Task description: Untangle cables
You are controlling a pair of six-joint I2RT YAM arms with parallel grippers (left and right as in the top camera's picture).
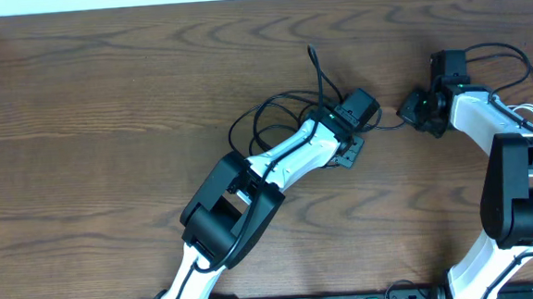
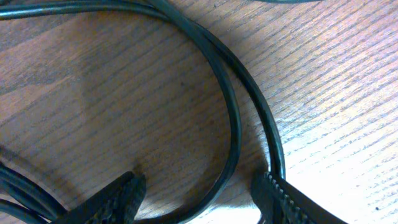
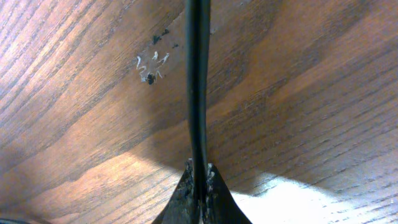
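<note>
Cable (image 3: 198, 93) in right gripper (image 3: 199, 186), left gripper (image 2: 199, 196) agape

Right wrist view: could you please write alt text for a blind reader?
The right end effector is shut on a thin black cable that runs straight up the frame over a wooden table. A small pale scuff marks the wood left of the cable.
</note>
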